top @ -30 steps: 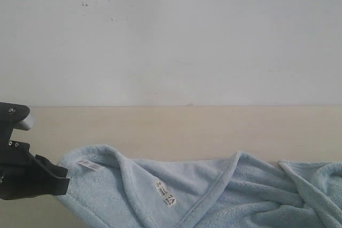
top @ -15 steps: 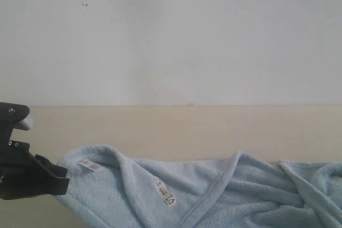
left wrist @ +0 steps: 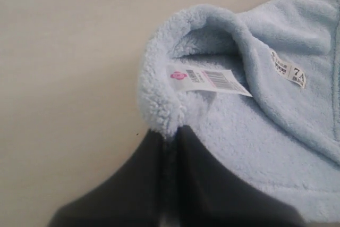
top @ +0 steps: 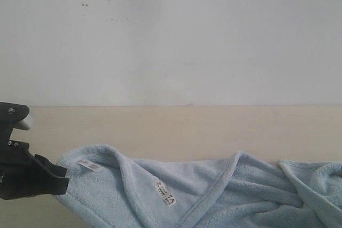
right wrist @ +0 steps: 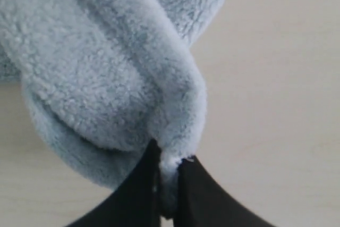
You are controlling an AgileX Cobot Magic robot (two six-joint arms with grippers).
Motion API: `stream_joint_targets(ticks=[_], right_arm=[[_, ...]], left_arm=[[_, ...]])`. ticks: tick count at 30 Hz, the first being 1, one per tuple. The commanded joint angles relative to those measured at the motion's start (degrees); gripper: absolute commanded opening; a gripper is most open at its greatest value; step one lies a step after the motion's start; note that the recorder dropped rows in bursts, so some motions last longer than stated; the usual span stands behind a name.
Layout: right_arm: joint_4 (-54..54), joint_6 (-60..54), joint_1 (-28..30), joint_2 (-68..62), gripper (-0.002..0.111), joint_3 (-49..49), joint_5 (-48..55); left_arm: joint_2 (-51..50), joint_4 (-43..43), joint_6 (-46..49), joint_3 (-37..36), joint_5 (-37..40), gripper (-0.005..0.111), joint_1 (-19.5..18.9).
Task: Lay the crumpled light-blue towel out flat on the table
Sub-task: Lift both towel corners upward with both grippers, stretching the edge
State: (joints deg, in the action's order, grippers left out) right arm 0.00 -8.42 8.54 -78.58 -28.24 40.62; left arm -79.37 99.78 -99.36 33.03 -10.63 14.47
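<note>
Starting at your left gripper [left wrist: 171, 134], you have its black fingers pressed together on the rolled corner hem of the pale light-blue fluffy terry-cloth towel [top: 214, 196], just beside a white barcode tag [left wrist: 212, 78]. Your right gripper [right wrist: 169, 163] is clamped on a thick rounded fold of the same cloth, with only a thin bite of pile between the tips. It is out of sight in the exterior view.

Outward from there, the towel lies bunched along the near part of the table. One hemmed flap is folded diagonally over the middle, near a small white printed label [top: 166, 195], and ropey twists sit toward your right side.

Watch both bites, because they look shallow and a sharp pull could strip the pile out of the fingers. Your right hold seems to be on a fold rather than a corner, so drawing the arms apart may tighten that twist instead of opening it.

The smooth matte beige table [top: 176, 126] shows bare behind the cloth up to a plain white wall [top: 171, 41] with a few dark specks. Its near edge is out of frame, so you cannot judge the room there.
</note>
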Motion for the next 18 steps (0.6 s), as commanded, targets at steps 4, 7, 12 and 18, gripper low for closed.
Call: stream_joint_targets(ticks=[4, 7, 12, 18], right_arm=[[-0.67, 0.95, 0.09, 13.95, 0.000, -2.92, -1.92], [-0.78, 1.70, 0.09, 20.88, 0.000, -4.11, -2.07], [-0.64, 5.36, 0.09, 31.40, 0.000, -8.03, -1.99], [-1.22, 13.00, 0.09, 37.87, 0.000, -13.51, -3.58]], left_arm=[[5.53, 0.16, -0.37, -0.21, 1.23, 0.004, -0.21], [9.87, 0.16, -0.37, -0.21, 1.23, 0.004, -0.21], [21.03, 0.16, -1.50, -0.30, 1.01, 0.004, -2.04], [31.03, 0.16, -8.69, -0.30, -0.07, 0.004, -4.25]])
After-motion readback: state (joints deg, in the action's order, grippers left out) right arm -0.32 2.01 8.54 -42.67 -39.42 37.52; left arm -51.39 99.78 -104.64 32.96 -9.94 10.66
